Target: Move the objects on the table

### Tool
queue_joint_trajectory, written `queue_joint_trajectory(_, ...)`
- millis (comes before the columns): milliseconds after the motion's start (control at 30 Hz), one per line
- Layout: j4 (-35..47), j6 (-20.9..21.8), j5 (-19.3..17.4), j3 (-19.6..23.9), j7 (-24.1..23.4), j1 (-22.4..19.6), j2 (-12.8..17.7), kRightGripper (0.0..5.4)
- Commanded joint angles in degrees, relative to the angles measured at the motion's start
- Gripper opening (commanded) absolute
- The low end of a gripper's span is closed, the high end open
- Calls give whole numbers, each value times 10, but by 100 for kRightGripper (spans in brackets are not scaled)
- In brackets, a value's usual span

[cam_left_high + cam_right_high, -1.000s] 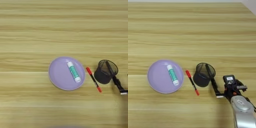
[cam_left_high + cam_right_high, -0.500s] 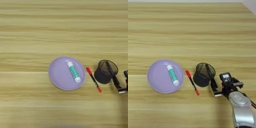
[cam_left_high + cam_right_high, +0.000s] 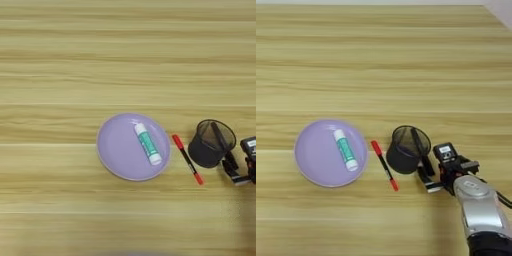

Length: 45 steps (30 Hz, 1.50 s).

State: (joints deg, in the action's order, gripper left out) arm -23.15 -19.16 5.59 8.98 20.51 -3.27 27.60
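**Wooden counter: glue stick on the plate, pen beside it**

The counter [image 3: 60,60] is a broad tan wooden top with plank-like grain running across.

The glue stick [image 3: 147,144], short and white with a teal-green label, lies flat and slightly slanted on the right half of a lilac plate [image 3: 112,150]. It looks light and rigid, and its smooth round barrel would likely roll or slip. The safest hold is probably across the middle of the barrel, squeezing its short width.

Just right of the plate, and apart from its rim, a slim marker pen [image 3: 187,159] lies on the bare wood. It has a dark body with red ends and slants the same way as the glue stick. It too should be light and stiff, but it lies low and thin against the wood, so a pinch at mid-length would keep it from tipping.

Further right stands a black mesh pen cup [image 3: 407,151], with something slim and dark leaning inside that I cannot identify.

The claw [image 3: 435,174] sits low just beside the cup's right side, with the silver forearm [image 3: 480,210] behind it. The claw is spread wide open.
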Motion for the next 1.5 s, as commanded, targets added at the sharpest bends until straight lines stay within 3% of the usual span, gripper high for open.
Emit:
queue_joint_trajectory(33, -1, 8, -1, 1, 7, -42, 38, 537)
queue_joint_trajectory(533, -92, 12, -3, -16, 23, -109, 46, 537)
queue_joint_trajectory(833, -161, 36, 2, -28, 18, -145, 49, 537)
queue_joint_trajectory(1300, -243, 71, 17, -49, 10, -175, 53, 537)
queue_joint_trajectory(1500, -264, 69, 23, -64, 31, -179, 63, 537)
